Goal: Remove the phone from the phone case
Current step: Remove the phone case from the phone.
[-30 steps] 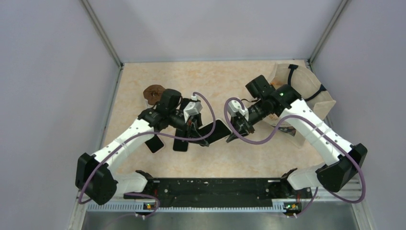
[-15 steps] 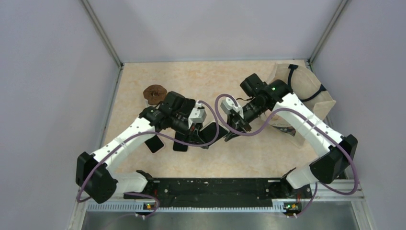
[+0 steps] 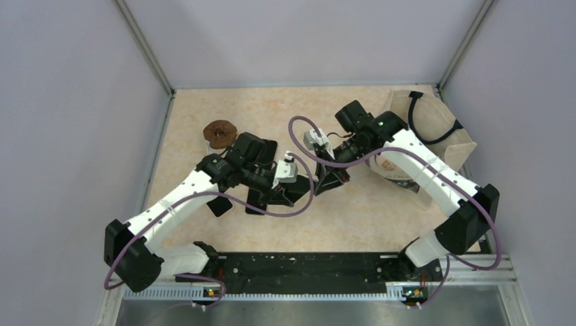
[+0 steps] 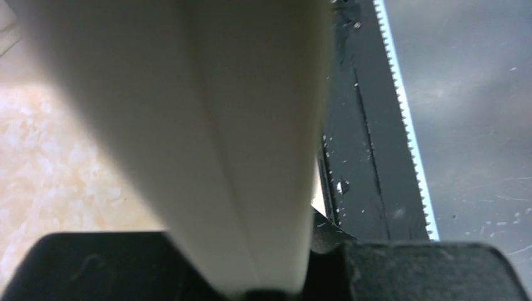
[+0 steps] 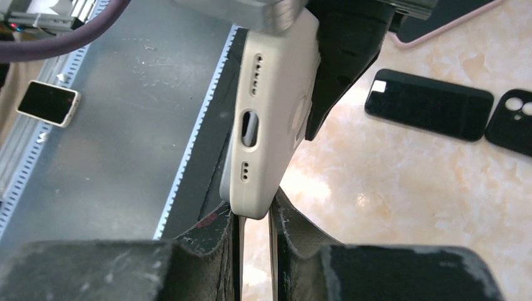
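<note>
Phone case (image 5: 270, 125): cream, smooth, matte. It is raised clear of the worktop (image 5: 401, 188) and tilted, one bottom corner lowest. Its bottom edge faces the right wrist camera: an oval port slot with small holes on either side. In the left wrist view, its pale surface is blurred. Phone: a black one lies on the worktop.

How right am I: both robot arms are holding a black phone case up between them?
Not quite. The phone case is cream-white, not black, as the right wrist view shows. The left end effector and right end effector do hold it up between them.
</note>
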{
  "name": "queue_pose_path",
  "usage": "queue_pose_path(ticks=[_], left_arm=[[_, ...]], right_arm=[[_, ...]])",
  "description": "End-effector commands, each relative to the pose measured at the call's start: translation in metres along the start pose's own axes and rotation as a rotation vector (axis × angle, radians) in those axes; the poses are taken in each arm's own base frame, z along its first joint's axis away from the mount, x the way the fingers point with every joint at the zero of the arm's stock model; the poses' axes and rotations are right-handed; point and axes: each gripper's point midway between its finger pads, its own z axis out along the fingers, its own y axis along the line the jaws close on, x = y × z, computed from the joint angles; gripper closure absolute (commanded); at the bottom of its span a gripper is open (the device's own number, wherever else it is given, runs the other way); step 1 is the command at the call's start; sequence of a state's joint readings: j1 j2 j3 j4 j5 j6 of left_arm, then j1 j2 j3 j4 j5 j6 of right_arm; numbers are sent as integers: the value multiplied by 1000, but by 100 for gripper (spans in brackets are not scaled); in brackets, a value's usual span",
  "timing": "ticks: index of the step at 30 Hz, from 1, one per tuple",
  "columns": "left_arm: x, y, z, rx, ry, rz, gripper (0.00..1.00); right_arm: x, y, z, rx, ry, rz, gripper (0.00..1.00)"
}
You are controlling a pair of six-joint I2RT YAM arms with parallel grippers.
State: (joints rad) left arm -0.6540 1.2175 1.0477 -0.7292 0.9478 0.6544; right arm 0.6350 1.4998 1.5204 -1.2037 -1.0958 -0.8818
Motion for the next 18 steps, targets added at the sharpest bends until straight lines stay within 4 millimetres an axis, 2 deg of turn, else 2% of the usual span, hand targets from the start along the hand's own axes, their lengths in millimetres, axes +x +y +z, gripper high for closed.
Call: queue_pose_path(ticks=[1, 12, 18], left_arm=[[-7, -31, 9, 102, 14, 180, 100], [1, -32, 12, 87, 62, 222, 100], [4, -35, 15, 100, 65, 216, 100]], right_arm=[[-38, -50, -10, 135, -67, -133, 100], [-26, -84, -9, 252, -25, -26, 100], [-31, -94, -11, 309, -45, -8, 100]])
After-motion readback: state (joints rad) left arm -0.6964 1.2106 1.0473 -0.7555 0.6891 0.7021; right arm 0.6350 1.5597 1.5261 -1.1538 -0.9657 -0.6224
